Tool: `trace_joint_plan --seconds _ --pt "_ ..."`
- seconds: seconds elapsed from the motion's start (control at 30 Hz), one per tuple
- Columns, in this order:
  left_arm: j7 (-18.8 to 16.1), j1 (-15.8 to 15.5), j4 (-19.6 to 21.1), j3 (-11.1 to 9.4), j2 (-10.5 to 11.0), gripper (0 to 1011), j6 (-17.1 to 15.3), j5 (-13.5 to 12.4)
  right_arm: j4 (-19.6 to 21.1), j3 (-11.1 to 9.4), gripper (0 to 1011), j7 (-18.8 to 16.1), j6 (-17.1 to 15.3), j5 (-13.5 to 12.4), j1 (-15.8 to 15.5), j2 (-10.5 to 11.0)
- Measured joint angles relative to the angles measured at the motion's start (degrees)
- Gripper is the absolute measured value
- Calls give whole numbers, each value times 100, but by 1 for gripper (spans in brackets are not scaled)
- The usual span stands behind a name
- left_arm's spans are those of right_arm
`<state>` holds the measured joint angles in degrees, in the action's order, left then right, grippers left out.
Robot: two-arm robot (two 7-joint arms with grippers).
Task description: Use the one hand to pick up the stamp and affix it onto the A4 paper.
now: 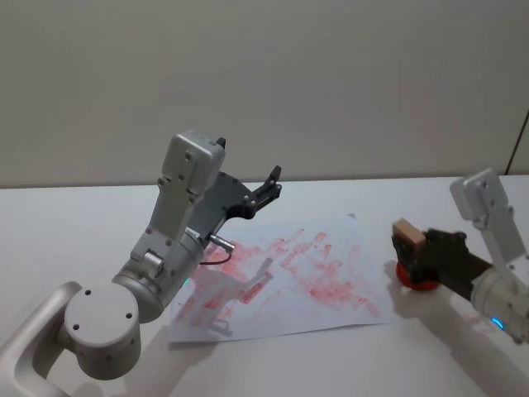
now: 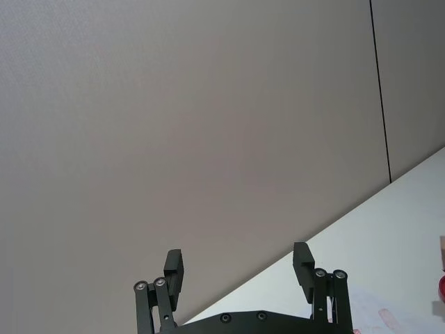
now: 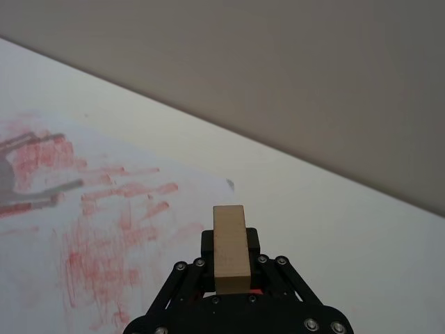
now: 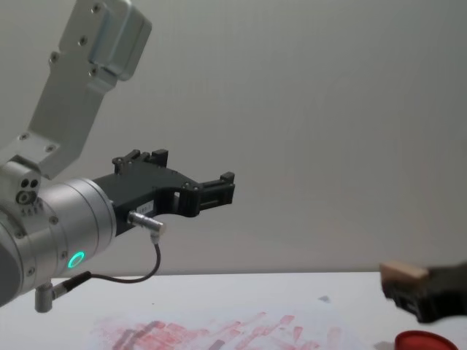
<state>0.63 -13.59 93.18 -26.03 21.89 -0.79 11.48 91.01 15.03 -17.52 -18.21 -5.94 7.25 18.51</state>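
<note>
The stamp [image 3: 229, 247], judged light and rigid, is clamped by its sides in the right gripper [image 3: 230, 263]. The left gripper [image 2: 240, 268] is held open above the A4 paper [image 1: 331, 273]

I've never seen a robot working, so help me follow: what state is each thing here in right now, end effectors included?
Round red ink pad: resting on the white table.
Small tan wooden block stamp: gripped, tilted, above the ink pad.
Right end effector: shut on the stamp.
Left end effector: open, empty, raised in the air.
White A4 paper sheet: flat on the table, covered in red marks.
</note>
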Motion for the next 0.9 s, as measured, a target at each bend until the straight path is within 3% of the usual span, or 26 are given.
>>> trace_joint_plan --seconds 0.43,0.63,0.9 --pt "0 0 0 0 0 1001 0 0 -425 191 224 -635 576 101 563 -384" --pt "0 0 0 0 0 1001 0 0 -693 292 224 -871 608 84 729 -533" --pt "0 0 0 0 0 1001 0 0 -1019 425 224 -1058 422 25 844 -688"
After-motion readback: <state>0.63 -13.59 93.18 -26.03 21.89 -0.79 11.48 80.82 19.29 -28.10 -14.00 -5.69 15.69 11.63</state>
